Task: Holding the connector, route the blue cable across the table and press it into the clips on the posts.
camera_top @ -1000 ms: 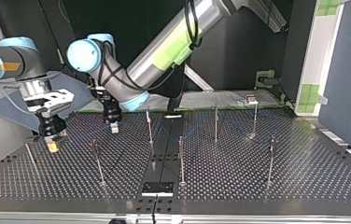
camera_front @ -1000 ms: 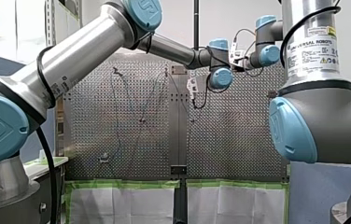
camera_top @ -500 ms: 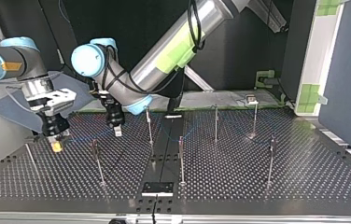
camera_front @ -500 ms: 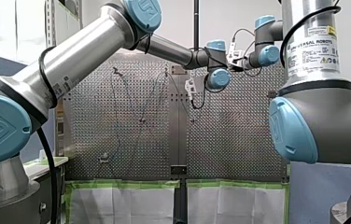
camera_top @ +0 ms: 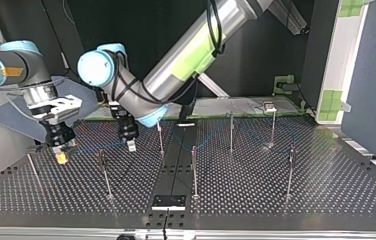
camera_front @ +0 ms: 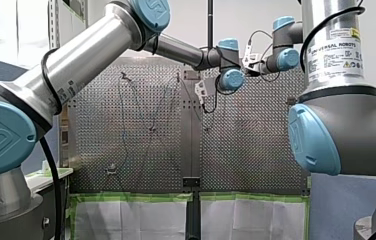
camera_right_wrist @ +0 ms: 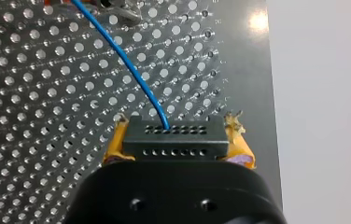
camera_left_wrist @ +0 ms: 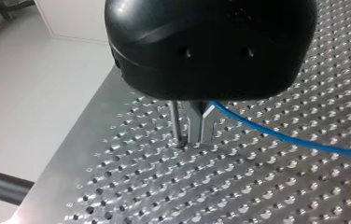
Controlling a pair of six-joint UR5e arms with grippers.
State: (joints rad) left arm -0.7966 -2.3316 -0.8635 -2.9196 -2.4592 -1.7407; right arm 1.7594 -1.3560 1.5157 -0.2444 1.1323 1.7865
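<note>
At the top view's far left, our right gripper (camera_top: 61,156) hangs low over the perforated table (camera_top: 326,195). Its wrist view shows its yellow pads (camera_right_wrist: 115,148) clamped on either side of the black connector (camera_right_wrist: 173,137). The blue cable (camera_right_wrist: 126,65) leaves the connector's face and runs rightward, low over the holes, to our left gripper (camera_top: 131,145), which points down close to the table. The cable meets it at its tip, where the fingers are nearly closed around the cable. A post (camera_top: 105,172) stands nearer to the camera, between the two grippers. Further right the cable shows faintly among more posts (camera_top: 231,131), whose clips are too small to read.
</note>
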